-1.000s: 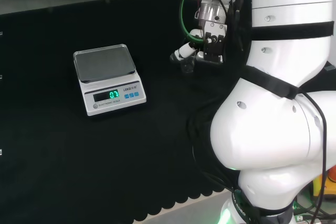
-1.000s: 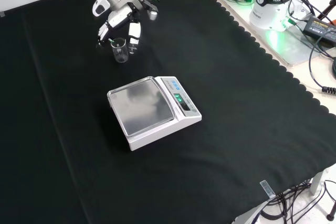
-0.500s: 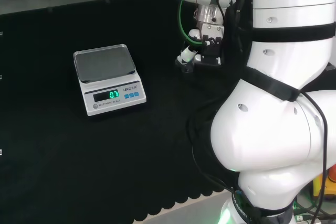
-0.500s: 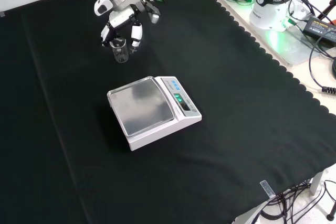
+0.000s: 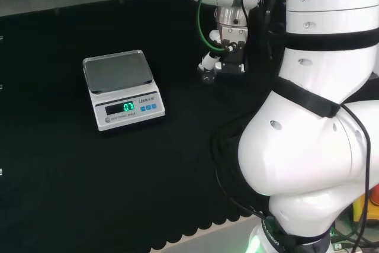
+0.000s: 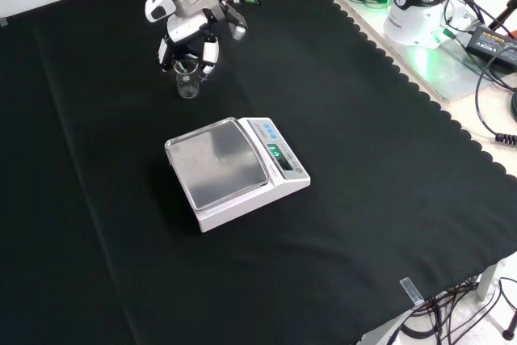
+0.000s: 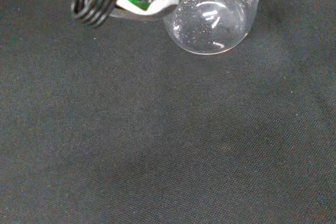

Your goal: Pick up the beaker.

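A small clear glass beaker (image 6: 187,81) stands upright on the black cloth, beyond the scale in the front view. The hand (image 6: 191,36) hangs just above and behind it. Its fingers (image 6: 209,52) point down on either side of the beaker's rim and are closed on the glass, so it holds the beaker. In the head view the hand (image 5: 229,56) is left of the arm's white links, with the beaker (image 5: 206,76) just below a white fingertip. The wrist view has the beaker (image 7: 212,17) close up, its base on the cloth and seemingly empty.
A white digital scale (image 6: 237,169) with a steel pan and a lit green display sits mid-cloth, nearer the camera than the beaker in the front view. It is also in the head view as the scale (image 5: 121,88). Cables and the arm's base (image 6: 420,6) lie beyond the cloth's scalloped edge.
The hand has shifted slightly right in the front view and risen a little, and its fingers have closed on the beaker. The beaker has shifted slightly right; the scale has not moved.
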Robot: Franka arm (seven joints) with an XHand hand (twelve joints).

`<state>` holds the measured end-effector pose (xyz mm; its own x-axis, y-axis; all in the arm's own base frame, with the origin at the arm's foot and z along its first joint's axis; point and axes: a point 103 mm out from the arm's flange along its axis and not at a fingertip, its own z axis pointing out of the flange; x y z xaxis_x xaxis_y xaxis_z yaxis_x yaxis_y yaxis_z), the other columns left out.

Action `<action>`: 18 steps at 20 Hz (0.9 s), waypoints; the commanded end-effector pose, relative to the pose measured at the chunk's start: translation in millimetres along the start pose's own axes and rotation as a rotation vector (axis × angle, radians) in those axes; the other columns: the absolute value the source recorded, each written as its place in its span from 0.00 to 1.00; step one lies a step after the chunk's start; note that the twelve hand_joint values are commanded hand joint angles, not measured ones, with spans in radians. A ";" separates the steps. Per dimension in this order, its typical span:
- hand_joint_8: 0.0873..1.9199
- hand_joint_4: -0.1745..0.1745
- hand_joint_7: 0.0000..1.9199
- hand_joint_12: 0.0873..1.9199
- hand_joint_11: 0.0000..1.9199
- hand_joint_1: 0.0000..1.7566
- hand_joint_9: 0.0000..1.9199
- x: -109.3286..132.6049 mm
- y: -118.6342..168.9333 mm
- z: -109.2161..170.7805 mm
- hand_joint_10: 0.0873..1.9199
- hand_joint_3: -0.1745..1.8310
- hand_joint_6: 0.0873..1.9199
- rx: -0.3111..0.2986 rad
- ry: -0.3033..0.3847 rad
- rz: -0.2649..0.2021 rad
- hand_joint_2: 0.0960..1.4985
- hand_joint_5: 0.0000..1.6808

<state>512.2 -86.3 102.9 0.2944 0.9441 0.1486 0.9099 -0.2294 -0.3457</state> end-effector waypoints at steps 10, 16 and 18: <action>0.35 0.00 0.52 0.27 0.81 0.65 0.69 19.0 -23.8 -69.5 0.06 0.40 0.32 0.081 -0.215 -0.045 0.43 0.56; 0.35 0.00 0.52 0.27 0.81 0.65 0.69 43.6 -57.8 -123.8 0.06 0.41 0.32 0.101 -0.301 -0.063 0.43 0.55; 0.35 0.00 0.52 0.26 0.81 0.65 0.70 53.5 -70.4 -139.1 0.06 0.41 0.32 0.085 -0.313 -0.078 0.43 0.55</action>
<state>509.2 -73.5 196.1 0.1686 0.9852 -0.0307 0.8833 -0.1649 -0.4389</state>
